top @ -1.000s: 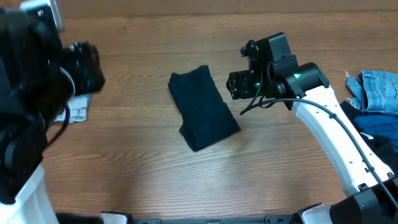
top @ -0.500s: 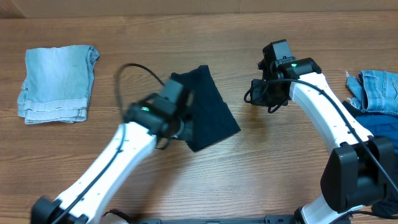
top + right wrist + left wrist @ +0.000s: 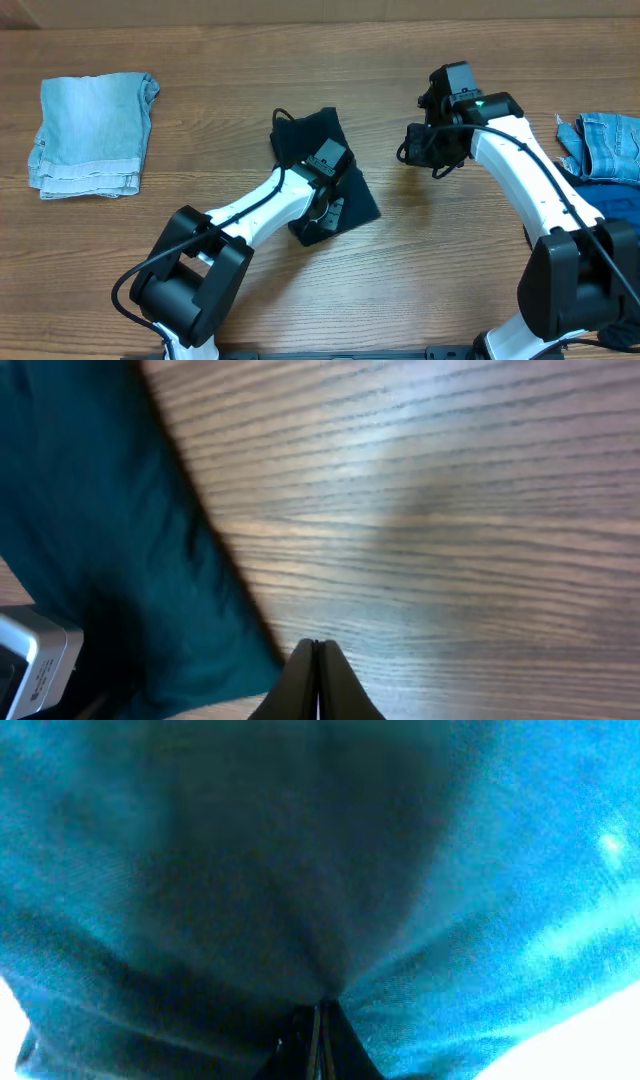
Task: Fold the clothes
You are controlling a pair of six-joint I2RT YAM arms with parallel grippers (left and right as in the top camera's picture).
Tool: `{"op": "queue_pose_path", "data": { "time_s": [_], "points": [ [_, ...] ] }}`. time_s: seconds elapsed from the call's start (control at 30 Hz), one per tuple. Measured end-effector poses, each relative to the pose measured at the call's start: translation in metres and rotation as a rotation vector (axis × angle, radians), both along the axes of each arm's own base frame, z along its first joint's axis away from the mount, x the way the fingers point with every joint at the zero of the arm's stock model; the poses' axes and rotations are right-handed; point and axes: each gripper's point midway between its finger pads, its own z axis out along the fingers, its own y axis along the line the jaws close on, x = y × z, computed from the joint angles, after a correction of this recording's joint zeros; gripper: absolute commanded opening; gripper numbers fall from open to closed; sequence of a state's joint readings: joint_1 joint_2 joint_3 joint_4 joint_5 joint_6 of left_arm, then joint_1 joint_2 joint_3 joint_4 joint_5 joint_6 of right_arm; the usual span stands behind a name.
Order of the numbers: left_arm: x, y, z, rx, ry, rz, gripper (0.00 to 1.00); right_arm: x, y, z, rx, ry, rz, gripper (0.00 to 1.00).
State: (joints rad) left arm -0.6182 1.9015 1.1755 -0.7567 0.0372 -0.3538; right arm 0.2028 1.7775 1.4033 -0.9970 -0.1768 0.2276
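You have the denim (image 3: 92,135) folded aside, the dark garment (image 3: 300,140) folded under closed left jaws, right jaws closed empty, and a pile (image 3: 605,150) still unfolded.

Evenly bright from above, sharp in the overhead view. Soft, short shadows just beside the dark garment (image 3: 305,140). Pale glare on the table (image 3: 450,560) right of it at the right wrist. Blurred, teal-tinted at the left wrist, blown white below it.
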Motion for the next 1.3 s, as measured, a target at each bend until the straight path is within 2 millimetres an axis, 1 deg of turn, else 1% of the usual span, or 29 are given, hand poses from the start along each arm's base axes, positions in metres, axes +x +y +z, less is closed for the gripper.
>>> {"op": "queue_pose_path", "data": {
  "time_s": [0.07, 0.13, 0.23, 0.27, 0.3, 0.37, 0.4, 0.43, 0.47, 0.5, 0.53, 0.57, 0.6, 0.67, 0.7, 0.73, 0.77, 0.8, 0.87, 0.9, 0.97, 1.03, 1.13, 1.2, 1.23, 1.27, 1.3],
  "points": [
    [0.002, 0.026, 0.0, 0.029, 0.049, 0.1, 0.04, 0.004, -0.001, 0.01, 0.01, -0.039, -0.005, 0.04],
    [0.008, 0.052, -0.001, 0.04, 0.082, 0.201, 0.04, 0.009, 0.0, 0.023, 0.021, -0.091, -0.002, 0.04],
    [0.03, 0.099, -0.001, 0.02, 0.086, 0.376, 0.04, 0.015, 0.006, 0.033, 0.049, -0.146, 0.048, 0.04],
    [0.036, 0.109, -0.001, 0.006, 0.079, 0.415, 0.04, 0.019, 0.012, 0.037, 0.074, -0.173, 0.08, 0.04],
    [0.045, 0.124, -0.001, -0.006, 0.063, 0.467, 0.04, 0.028, 0.022, 0.045, 0.119, -0.231, 0.125, 0.04],
    [0.048, 0.128, -0.001, -0.01, 0.057, 0.48, 0.04, 0.044, 0.037, 0.054, 0.166, -0.318, 0.173, 0.04],
    [0.048, 0.128, -0.001, -0.01, 0.056, 0.479, 0.04, 0.053, 0.052, 0.055, 0.198, -0.358, 0.213, 0.04],
    [0.048, 0.128, -0.001, -0.01, 0.057, 0.479, 0.04, 0.057, 0.068, 0.05, 0.222, -0.376, 0.257, 0.04],
    [0.048, 0.127, -0.001, -0.009, 0.056, 0.477, 0.04, 0.062, 0.094, 0.042, 0.263, -0.403, 0.323, 0.04],
    [0.048, 0.126, -0.001, -0.004, 0.053, 0.472, 0.04, 0.065, 0.113, 0.035, 0.286, -0.419, 0.365, 0.04],
    [0.047, 0.125, -0.001, 0.001, 0.05, 0.466, 0.04, 0.066, 0.142, 0.027, 0.321, -0.449, 0.426, 0.04],
    [0.047, 0.125, -0.001, 0.009, 0.046, 0.461, 0.04, 0.068, 0.167, 0.023, 0.354, -0.485, 0.468, 0.04],
    [0.047, 0.125, -0.001, 0.016, 0.043, 0.457, 0.04, 0.066, 0.195, 0.014, 0.387, -0.506, 0.513, 0.04],
    [0.046, 0.123, -0.001, 0.028, 0.038, 0.452, 0.04, 0.058, 0.231, -0.005, 0.435, -0.514, 0.562, 0.04],
    [0.046, 0.123, -0.001, 0.034, 0.036, 0.455, 0.04, 0.062, 0.241, -0.01, 0.457, -0.536, 0.557, 0.04],
    [0.045, 0.123, -0.001, 0.038, 0.036, 0.452, 0.04, 0.073, 0.246, -0.013, 0.47, -0.572, 0.524, 0.04],
    [0.045, 0.122, -0.001, 0.042, 0.035, 0.451, 0.04, 0.082, 0.245, -0.025, 0.462, -0.57, 0.469, 0.04],
    [0.044, 0.122, -0.001, 0.049, 0.035, 0.448, 0.04, 0.09, 0.239, -0.044, 0.428, -0.55, 0.398, 0.04],
    [0.044, 0.122, 0.0, 0.058, 0.033, 0.444, 0.04, 0.097, 0.227, -0.065, 0.368, -0.521, 0.324, 0.04],
    [0.043, 0.122, 0.0, 0.057, 0.034, 0.444, 0.04, 0.1, 0.212, -0.081, 0.291, -0.485, 0.267, 0.04],
    [0.043, 0.122, 0.0, 0.057, 0.035, 0.451, 0.04, 0.103, 0.195, -0.09, 0.221, -0.463, 0.216, 0.04],
    [0.043, 0.122, -0.001, 0.056, 0.036, 0.455, 0.04, 0.102, 0.175, -0.102, 0.15, -0.417, 0.18, 0.04],
    [0.043, 0.122, -0.001, 0.056, 0.036, 0.463, 0.04, 0.099, 0.155, -0.105, 0.051, -0.368, 0.155, 0.04],
    [0.043, 0.122, -0.001, 0.056, 0.037, 0.469, 0.04, 0.099, 0.145, -0.102, 0.026, -0.363, 0.163, 0.04],
    [0.043, 0.122, 0.0, 0.055, 0.036, 0.47, 0.04, 0.101, 0.145, -0.099, 0.03, -0.378, 0.191, 0.04],
    [0.043, 0.122, -0.001, 0.055, 0.036, 0.47, 0.04, 0.105, 0.152, -0.089, 0.074, -0.433, 0.243, 0.04],
    [0.043, 0.122, 0.0, 0.055, 0.036, 0.47, 0.04, 0.11, 0.162, -0.072, 0.132, -0.49, 0.291, 0.04]
  ]
}}
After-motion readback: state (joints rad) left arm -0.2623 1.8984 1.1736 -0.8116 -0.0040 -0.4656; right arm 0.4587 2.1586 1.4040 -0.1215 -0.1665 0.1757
